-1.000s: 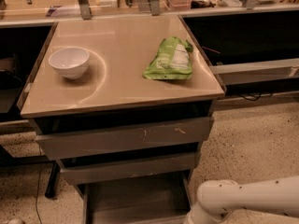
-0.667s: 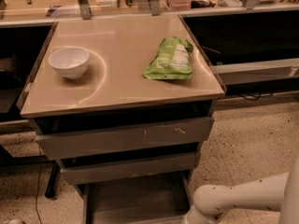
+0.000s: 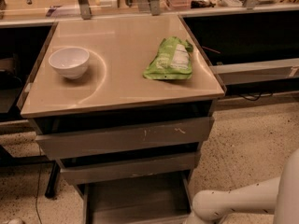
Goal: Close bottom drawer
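Bottom drawer open – arm low at its right

Camera view: the bottom drawer (image 3: 135, 202) stands pulled out under the two wider grey fronts, with its shallow tray showing. Your white arm (image 3: 233, 202) reaches in from the lower right, its rounded end just beside the drawer's right edge. The gripper lies past the frame's bottom edge – you cannot tell its state. On the table (image 3: 121, 45) sit a white bowl (image 3: 69, 62) and a green bag (image 3: 170, 59).

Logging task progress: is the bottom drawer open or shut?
Open: the bottom drawer juts past the fronts above, tray exposed. The gripper is out of frame; only the arm shows, lower right.
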Controlling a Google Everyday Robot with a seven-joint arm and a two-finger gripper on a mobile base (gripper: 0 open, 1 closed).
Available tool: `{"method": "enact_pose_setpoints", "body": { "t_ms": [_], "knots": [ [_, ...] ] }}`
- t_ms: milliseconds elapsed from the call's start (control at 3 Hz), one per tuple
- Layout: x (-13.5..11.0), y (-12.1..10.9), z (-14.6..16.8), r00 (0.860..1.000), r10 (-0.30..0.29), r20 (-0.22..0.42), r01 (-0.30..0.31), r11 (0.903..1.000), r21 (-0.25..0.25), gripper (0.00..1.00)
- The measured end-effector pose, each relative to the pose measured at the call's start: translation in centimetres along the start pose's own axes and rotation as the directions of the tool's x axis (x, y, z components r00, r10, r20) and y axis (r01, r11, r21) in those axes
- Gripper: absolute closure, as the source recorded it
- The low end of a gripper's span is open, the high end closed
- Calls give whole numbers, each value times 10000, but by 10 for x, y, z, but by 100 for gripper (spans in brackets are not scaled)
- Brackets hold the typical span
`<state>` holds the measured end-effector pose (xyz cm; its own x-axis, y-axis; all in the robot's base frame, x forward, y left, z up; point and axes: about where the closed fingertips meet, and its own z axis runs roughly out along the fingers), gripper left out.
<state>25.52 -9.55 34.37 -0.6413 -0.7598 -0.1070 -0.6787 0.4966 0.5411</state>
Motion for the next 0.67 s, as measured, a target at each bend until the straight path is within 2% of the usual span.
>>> {"method": "enact_pose_setpoints", "body": {
  "t_ms": [333,667],
  "knots": [
    [1,-8,17,9999,30,144,-25,9994,-343,100],
    [-6,-39,38,9972,-116,735,132,9997,-218,100]
  ]
}}
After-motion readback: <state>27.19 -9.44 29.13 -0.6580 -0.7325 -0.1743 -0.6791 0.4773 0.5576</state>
